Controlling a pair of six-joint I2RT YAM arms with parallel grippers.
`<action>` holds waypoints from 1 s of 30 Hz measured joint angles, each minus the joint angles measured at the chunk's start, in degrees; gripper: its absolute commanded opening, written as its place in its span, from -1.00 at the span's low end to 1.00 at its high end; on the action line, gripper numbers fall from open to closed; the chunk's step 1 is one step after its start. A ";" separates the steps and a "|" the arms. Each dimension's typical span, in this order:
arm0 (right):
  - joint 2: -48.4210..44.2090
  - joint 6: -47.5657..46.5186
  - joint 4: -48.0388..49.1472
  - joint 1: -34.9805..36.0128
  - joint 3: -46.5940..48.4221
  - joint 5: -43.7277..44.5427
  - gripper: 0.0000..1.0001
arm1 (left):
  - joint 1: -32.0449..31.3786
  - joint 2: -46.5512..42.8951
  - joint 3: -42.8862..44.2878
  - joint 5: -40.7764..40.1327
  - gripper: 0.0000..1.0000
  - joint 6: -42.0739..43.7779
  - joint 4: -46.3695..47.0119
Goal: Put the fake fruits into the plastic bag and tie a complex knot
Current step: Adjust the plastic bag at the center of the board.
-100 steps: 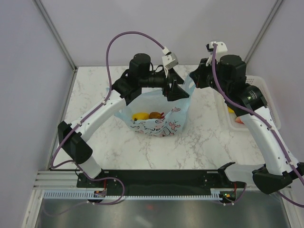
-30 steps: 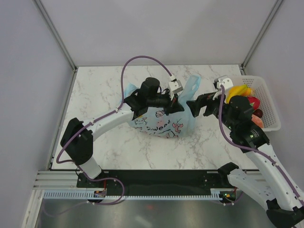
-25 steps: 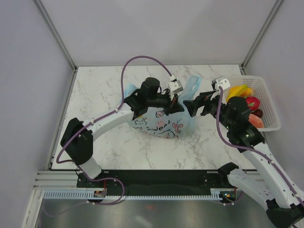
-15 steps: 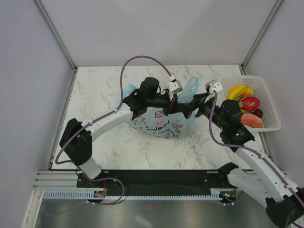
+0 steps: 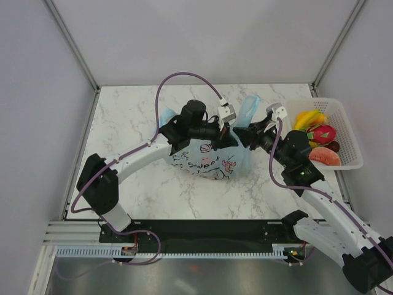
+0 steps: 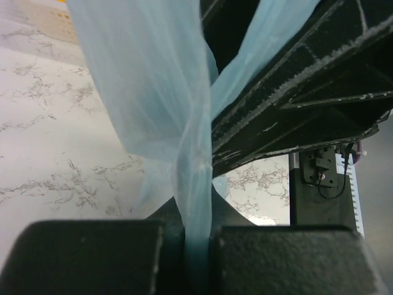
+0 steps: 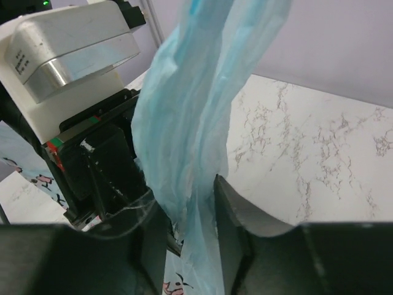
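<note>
Jaws of the left gripper (image 6: 195, 246) pinch one handle (image 6: 193, 184) of the plastic bag (image 5: 209, 161) at counter (image 5: 123, 178) centre; right gripper (image 7: 193, 227) jaws at its 3 o'clock straddle the upright other handle, grip unclear.

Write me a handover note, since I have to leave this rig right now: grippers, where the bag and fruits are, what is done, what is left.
Left gripper: shut on one handle of the plastic bag.
Right gripper: fingers on either side of the other handle; I cannot tell whether they pinch it yet.
Bag: upright between the two grippers, contents hidden.
Fruits: bananas, dragon fruit, orange-red slice and dark ball lie in the white basket on the right.
Done: both handles are raised.
Left: basket fruits into the bag; no knot visible yet.
</note>
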 measured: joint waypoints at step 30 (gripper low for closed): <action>-2.60 -0.44 -2.03 -0.04 -0.94 2.89 -1.00 | -0.07 -5.57 12.90 -10.69 0.65 -3.06 -11.56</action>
